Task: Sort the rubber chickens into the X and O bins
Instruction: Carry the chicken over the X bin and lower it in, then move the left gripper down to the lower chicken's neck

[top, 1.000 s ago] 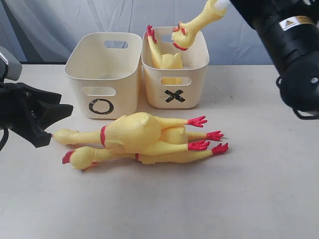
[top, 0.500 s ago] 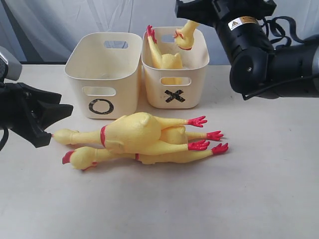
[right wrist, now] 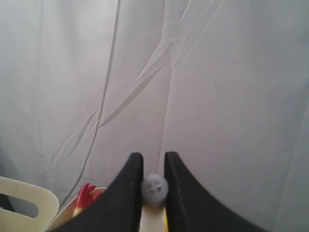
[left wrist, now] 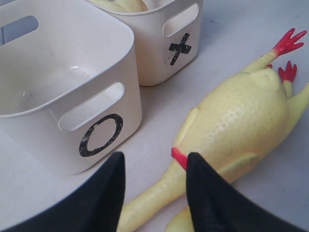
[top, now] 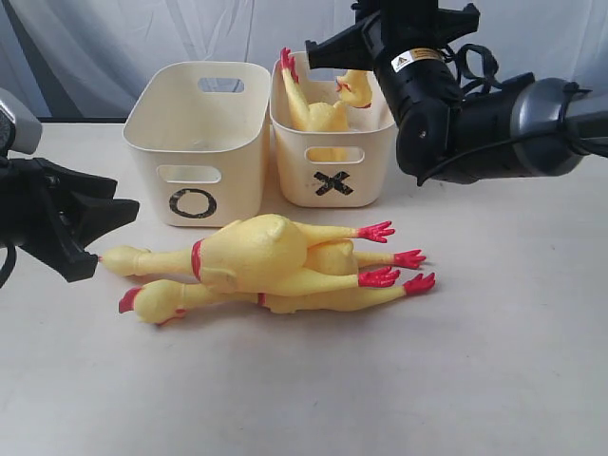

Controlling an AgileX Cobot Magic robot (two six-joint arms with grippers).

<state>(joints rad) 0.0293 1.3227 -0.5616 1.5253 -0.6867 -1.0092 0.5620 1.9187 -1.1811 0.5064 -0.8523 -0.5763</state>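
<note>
R claw (right wrist: 153,160): clenched on held chicken (top: 353,87) at its end plug, head down in X bin (top: 372,180), beside another chicken (top: 318,116).
L claw (left wrist: 155,157): released, by head end of table chickens (top: 256,255).
Table chickens: side by side, in front of O bin (top: 237,185).

- Black O mark (top: 192,202): front wall of first cream bin (top: 233,152).
- Black X mark (top: 333,183): front wall of second cream bin (top: 376,157).
- Sticker (top: 411,59) with yellow warning triangle: on right arm (top: 494,133); print too small to read.
</note>
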